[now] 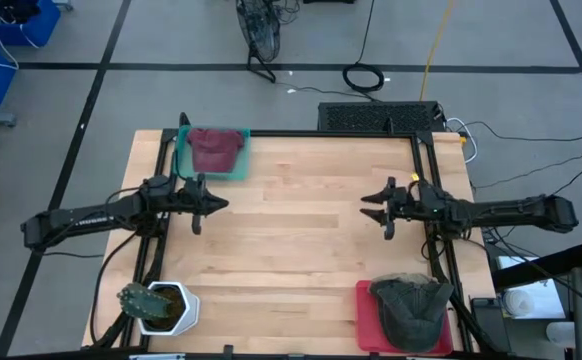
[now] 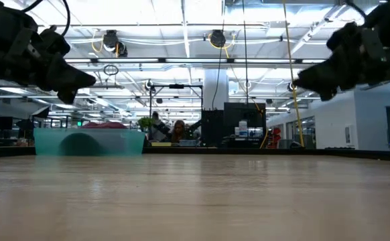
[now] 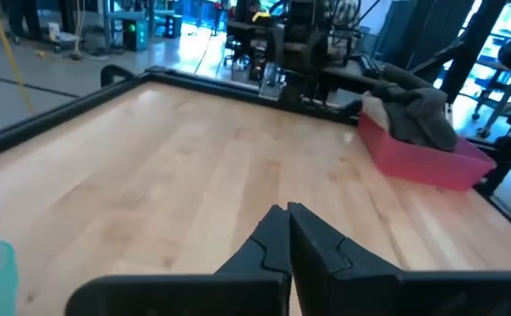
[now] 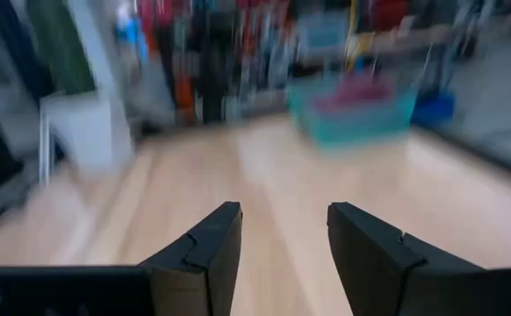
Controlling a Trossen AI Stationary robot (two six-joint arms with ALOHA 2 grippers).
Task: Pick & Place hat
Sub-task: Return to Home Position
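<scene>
A maroon hat (image 1: 214,148) lies in a teal tray (image 1: 183,160) at the table's far left; the right wrist view shows that hat (image 4: 361,92) blurred. A dark grey hat (image 1: 411,305) lies in a red tray (image 1: 365,320) at the near right, and it also shows in the left wrist view (image 3: 409,110). My left gripper (image 1: 216,203) hovers shut over the table's left side, pointing right (image 3: 288,211). My right gripper (image 1: 371,207) hovers open over the right side, pointing left, with nothing between its fingers (image 4: 284,215). Both grippers are clear of the hats.
A white pot with a plant (image 1: 161,305) stands at the near left corner. Bare wood (image 1: 291,230) lies between the two grippers. A black frame (image 1: 426,190) runs along the table's edges. Cables lie on the floor beyond the far edge.
</scene>
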